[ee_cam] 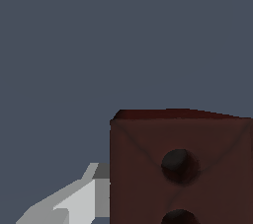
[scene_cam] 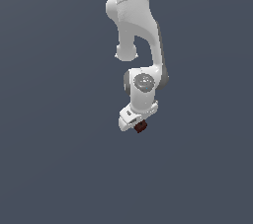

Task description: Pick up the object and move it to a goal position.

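Watching arm point(scene_cam: 133, 35) hang down mid-scene from top edge of exterior view, wrist bent toward that view's left. Gripper point(scene_cam: 138, 125) sits at arm's low end w/ cube point(scene_cam: 141, 127) poking out beneath it, dark red-brown, tiny vs white hand. Wrist view: cube point(ee_cam: 180, 168) fills much of pic, two dark round spots on its face, one pale finger point(ee_cam: 74, 203) touching its side. I read gripper as clamped on cube. Background flat grey-blue; can't tell surface contact.
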Motion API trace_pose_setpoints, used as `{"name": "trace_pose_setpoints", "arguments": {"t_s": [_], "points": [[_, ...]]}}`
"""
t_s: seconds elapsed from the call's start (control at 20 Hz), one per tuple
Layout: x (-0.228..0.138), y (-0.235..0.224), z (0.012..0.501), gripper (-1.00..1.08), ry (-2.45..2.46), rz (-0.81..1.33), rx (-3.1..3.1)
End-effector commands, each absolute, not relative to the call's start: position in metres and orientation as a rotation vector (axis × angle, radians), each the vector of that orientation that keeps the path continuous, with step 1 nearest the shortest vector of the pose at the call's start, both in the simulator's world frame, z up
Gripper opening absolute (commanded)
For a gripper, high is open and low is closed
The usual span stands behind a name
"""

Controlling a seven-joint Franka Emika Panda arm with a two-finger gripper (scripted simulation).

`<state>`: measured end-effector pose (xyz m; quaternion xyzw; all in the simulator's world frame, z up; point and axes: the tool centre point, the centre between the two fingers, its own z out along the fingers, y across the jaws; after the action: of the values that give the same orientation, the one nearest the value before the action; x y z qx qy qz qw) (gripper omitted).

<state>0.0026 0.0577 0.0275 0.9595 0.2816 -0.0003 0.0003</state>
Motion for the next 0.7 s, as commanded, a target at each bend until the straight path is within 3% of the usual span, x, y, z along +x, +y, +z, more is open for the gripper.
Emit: {"name": "trace_pose_setpoints", "arguments": {"t_s": [0.0,0.65], "points": [[0.003,0.059,0.027,-1.00,0.886,0.000,3.014],[-0.017,0.037,0.048,-1.00,0.884,-0.001,3.014]]}}
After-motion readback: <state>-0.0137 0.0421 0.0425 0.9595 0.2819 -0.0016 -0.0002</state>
